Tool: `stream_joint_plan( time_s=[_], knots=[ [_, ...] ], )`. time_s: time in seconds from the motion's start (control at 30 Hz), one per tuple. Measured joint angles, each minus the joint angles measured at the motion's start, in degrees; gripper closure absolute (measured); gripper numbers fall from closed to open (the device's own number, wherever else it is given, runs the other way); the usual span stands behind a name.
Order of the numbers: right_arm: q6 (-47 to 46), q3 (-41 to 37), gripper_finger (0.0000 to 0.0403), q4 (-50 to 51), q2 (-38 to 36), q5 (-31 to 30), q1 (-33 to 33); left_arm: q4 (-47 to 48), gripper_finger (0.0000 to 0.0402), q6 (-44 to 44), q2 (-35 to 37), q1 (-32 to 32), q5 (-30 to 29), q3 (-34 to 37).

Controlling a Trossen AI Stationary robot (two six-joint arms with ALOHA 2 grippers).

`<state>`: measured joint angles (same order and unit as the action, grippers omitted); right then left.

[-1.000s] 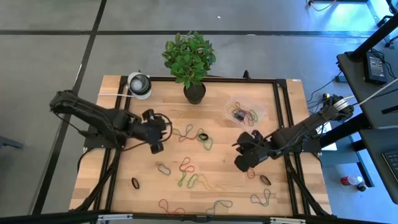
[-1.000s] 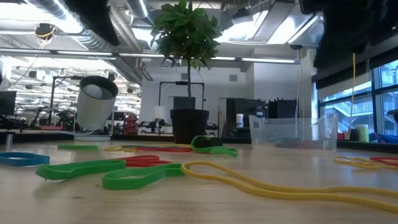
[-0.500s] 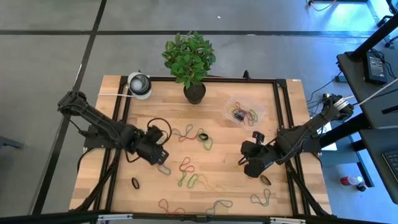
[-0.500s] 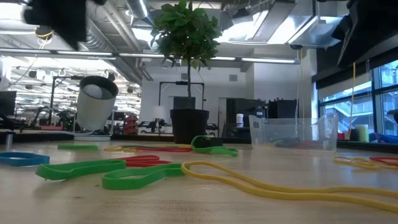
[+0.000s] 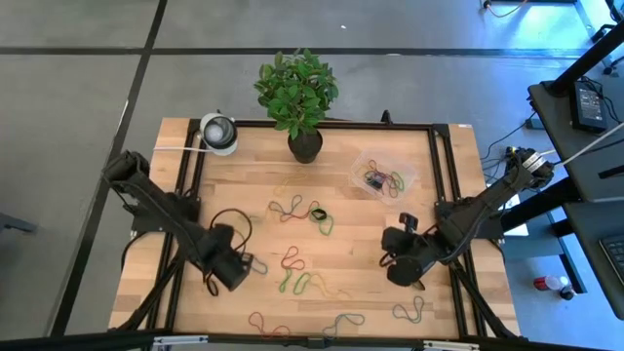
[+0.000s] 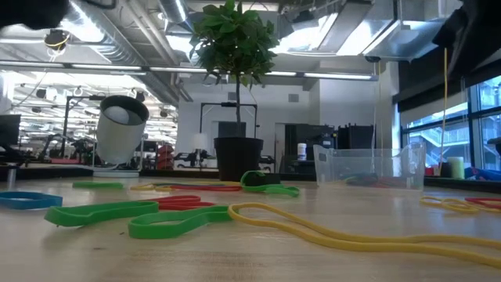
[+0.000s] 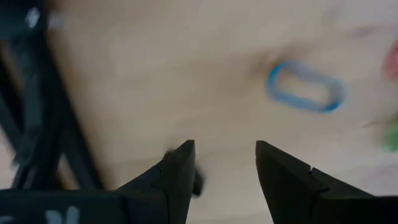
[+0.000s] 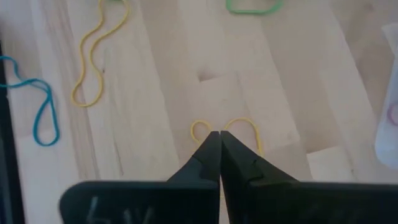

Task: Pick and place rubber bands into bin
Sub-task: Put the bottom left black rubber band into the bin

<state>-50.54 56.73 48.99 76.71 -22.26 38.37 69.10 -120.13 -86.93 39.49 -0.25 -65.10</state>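
My left claw (image 7: 222, 163) hangs over the near left part of the table (image 5: 234, 166), fingers spread and grasping nothing, a blue band (image 7: 305, 86) lying on the wood just ahead of it. My right claw (image 8: 219, 142) is clenched tight, its tips over a yellow band (image 8: 227, 132) near the table's right side; whether it grips that band I cannot tell. The clear bin (image 5: 382, 174) sits at the far right, holding several bands. Other rubber bands (image 5: 297, 268) lie scattered across the middle.
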Motion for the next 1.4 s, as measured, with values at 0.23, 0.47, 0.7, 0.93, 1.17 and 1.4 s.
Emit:
stream_joint_plan(
  time_s=[0.23,0.47,0.7,0.93,1.17,1.4],
  knots=[
    [-0.56,0.00,0.0399,-0.02,0.00,-0.02,1.25,-0.36,0.0256,-3.36,-5.65,4.44,9.83,0.00],
    [-0.44,0.00,0.0399,-0.59,0.00,-0.02,1.27,-2.46,0.0264,2.19,-10.46,6.78,11.89,0.00],
    [-0.13,0.00,0.0399,-1.54,0.00,0.00,1.27,-4.81,0.0272,13.74,-16.13,7.78,12.22,0.02],
    [-0.15,0.00,0.0399,-2.26,0.00,0.00,1.27,-4.87,0.0287,23.46,-21.27,7.78,15.40,0.02],
    [-0.14,0.00,0.0399,-3.15,0.00,0.00,1.27,-7.51,0.0352,26.82,-23.95,7.42,16.09,0.00],
    [0.08,0.00,0.0399,-3.17,0.00,-0.02,1.25,-7.11,0.0399,27.10,-22.75,4.93,11.69,-3.07]
  ],
)
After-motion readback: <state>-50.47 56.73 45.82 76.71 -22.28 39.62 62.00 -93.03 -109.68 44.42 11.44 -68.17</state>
